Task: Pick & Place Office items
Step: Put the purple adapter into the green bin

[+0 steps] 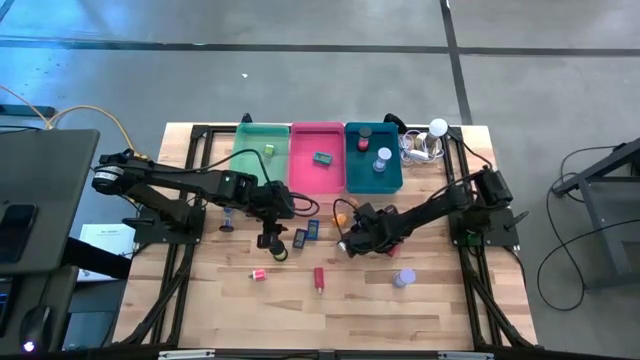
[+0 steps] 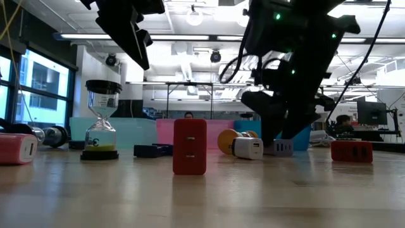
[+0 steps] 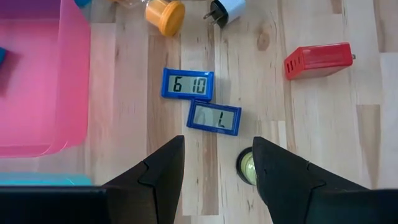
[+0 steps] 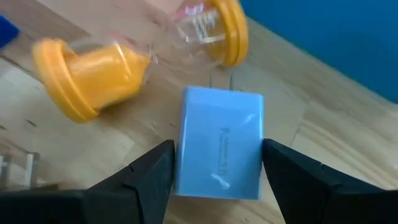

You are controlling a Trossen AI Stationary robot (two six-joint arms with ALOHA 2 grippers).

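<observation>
A: Right gripper (image 4: 214, 168)?
B: Fingers apart, flanking a smooth boxy charger (image 4: 219, 144) lying on the wood-grain table (image 3: 323, 124); contact unclear. An orange-capped clear sand timer (image 4: 134, 53) lies just beyond.

A: Left gripper (image 3: 214, 165)?
B: Fingers apart, empty, above two flat blue rectangular clocks (image 3: 200, 99). A red ribbed block (image 3: 318, 60) sits well apart.

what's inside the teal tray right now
In the high view the teal tray holds two small things: a dark-capped sand timer with red in it, and a lavender sand timer. Nothing covers the tray, though what lies under those pieces cannot be seen.
</observation>
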